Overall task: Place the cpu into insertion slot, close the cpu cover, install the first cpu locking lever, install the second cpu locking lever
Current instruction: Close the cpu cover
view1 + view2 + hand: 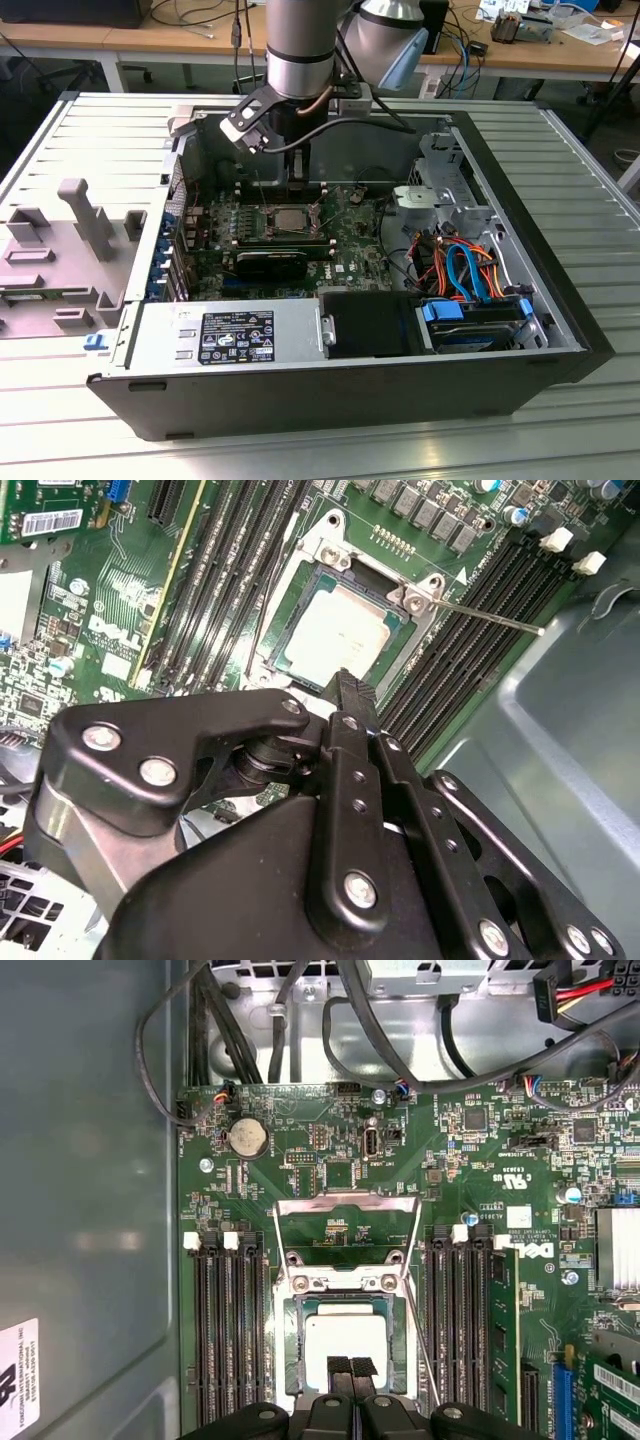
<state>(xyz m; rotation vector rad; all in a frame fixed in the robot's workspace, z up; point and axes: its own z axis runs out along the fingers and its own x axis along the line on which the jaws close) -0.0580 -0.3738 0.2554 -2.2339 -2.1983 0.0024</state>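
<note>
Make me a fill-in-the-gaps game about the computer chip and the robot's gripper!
1. The cpu lies in its insertion ___.
2. The cover is flipped ___, not down on the cpu.
3. The gripper hangs over the cpu with its fingers ___.
4. The board around it is coloured ___.

Missing words: slot; open; shut; green.

The arm points straight down, its gripper fingertips apparently pressed together.
</note>
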